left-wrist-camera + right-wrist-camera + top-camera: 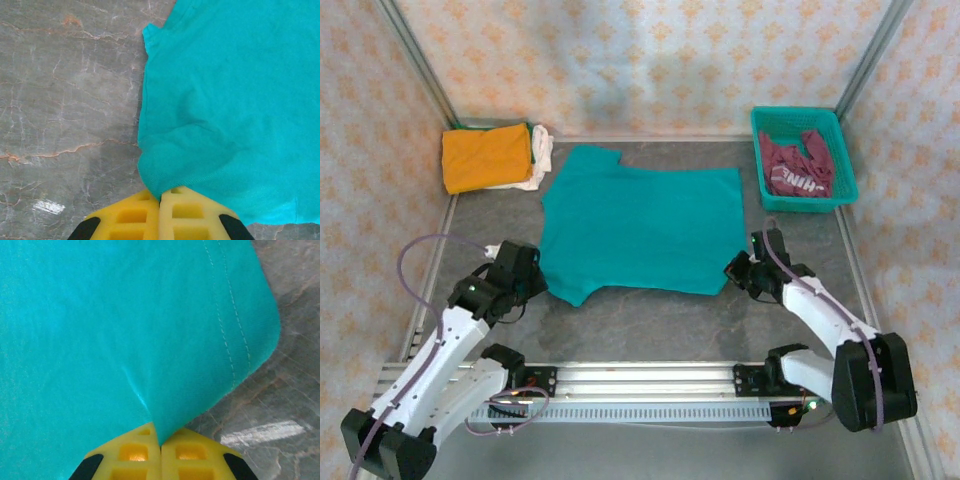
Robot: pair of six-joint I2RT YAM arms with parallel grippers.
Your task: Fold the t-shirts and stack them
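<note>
Yellow-tipped, the left pincer [160,198] is clenched on the teal t-shirt's [640,225] near left corner and the right pincer [160,441] on its near right corner, the shirt lying flat on the desk [650,320] beyond them, orange shirt [485,157] far ahead-left, maroon shirt [798,168] in the basket [809,204] ahead-right.

The table [650,318] is veined grey; teal t-shirt [640,225], orange t-shirt [485,157], maroon t-shirt [798,172].

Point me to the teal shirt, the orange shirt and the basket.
teal shirt [640,225], top view, middle of the spread cloth
orange shirt [486,156], top view, centre of its folded top
basket [845,160], top view, right wall
</note>
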